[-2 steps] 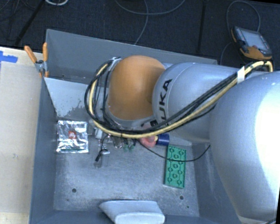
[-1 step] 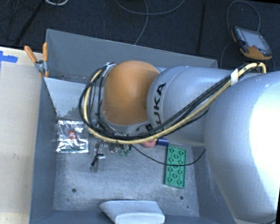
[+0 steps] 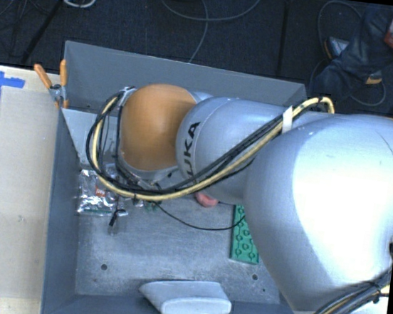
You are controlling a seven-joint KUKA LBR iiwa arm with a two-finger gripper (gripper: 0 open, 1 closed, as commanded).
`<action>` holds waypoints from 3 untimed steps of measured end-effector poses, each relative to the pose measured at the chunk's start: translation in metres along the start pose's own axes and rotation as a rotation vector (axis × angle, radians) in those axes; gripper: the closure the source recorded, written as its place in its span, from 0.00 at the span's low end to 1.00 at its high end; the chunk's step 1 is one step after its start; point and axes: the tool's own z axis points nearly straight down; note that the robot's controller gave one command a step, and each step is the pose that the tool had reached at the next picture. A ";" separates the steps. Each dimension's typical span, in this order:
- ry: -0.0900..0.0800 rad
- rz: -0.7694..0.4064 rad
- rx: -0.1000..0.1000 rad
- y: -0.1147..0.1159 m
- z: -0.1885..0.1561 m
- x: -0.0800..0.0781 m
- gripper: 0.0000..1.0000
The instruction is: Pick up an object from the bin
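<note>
Bin [image 3: 61, 257] walls of smooth grey metal slope down to a speckled, matte floor in the camera view. The glossy silver arm [image 3: 305, 203], round and bulbous, reaches in from the right and ends in a smooth orange dome [image 3: 150, 125] looped with yellow and black cables. Below that dome the pincer [image 3: 114, 215] sits low at the bin's left side, just beside a crumpled silver foil packet [image 3: 93, 195]. Whether it is open or closed, or grips anything, cannot be told. A flat green studded plate [image 3: 244, 239], a small pink lump [image 3: 207, 201] and a pale rounded oblong [image 3: 185, 298] lie apart.
</note>
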 end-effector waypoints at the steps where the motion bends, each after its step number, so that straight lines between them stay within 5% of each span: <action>1: 0.001 0.003 0.000 -0.001 -0.002 0.001 1.00; 2: -0.008 0.006 0.000 0.010 -0.117 0.002 1.00; 3: -0.006 0.012 0.000 0.022 -0.164 0.003 1.00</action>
